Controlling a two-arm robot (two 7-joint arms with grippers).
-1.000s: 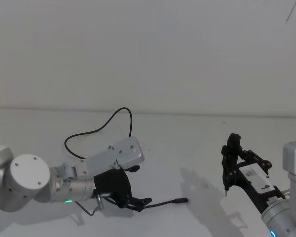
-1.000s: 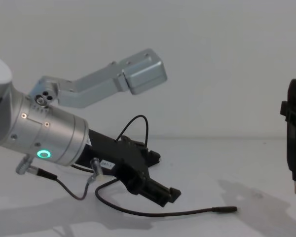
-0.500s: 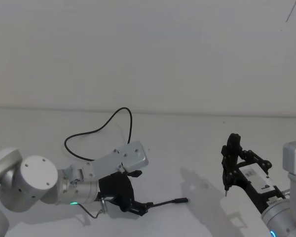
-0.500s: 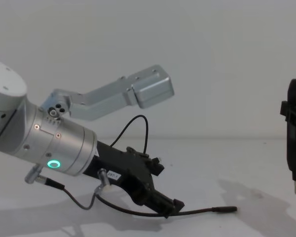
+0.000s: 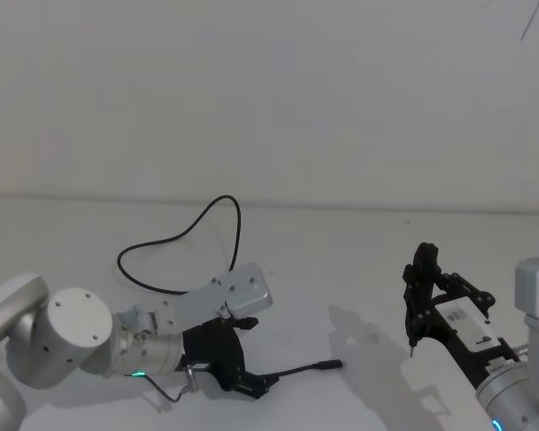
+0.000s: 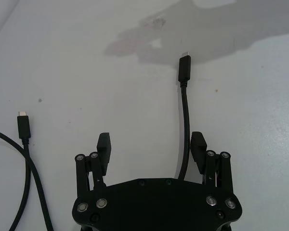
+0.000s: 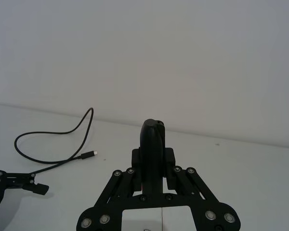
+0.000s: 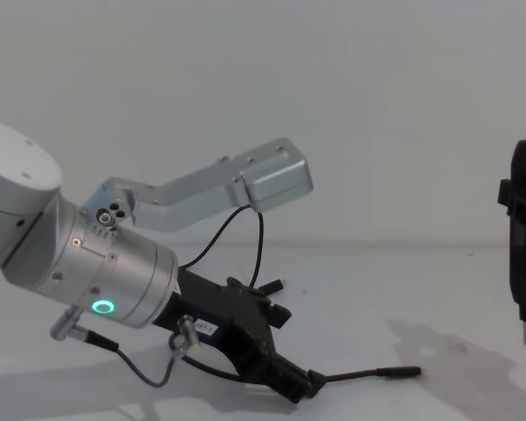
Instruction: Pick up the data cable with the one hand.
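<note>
While its fingers (image 6: 104, 144) stand spread wide with nothing gripped, the left gripper (image 6: 151, 143) sits low over the white table (image 5: 368, 256), near and left in the scene. The data cable (image 6: 185, 110) runs between those fingers, close to one of them, and lies flat on the table; neither finger seems to touch it. Its near plug (image 5: 329, 365) rests just right of the gripper's tip. The cord passes back under the hand and loops far and left, and its other plug (image 6: 23, 126) lies on the table near the gripper. Near and right, well apart from the cord, the right gripper (image 7: 153, 161) is raised and clamped around a slim dark tool (image 7: 152, 132), idle. By the look of it the reach is done and the cable is bracketed; closing on it and lifting it are not yet done.
</note>
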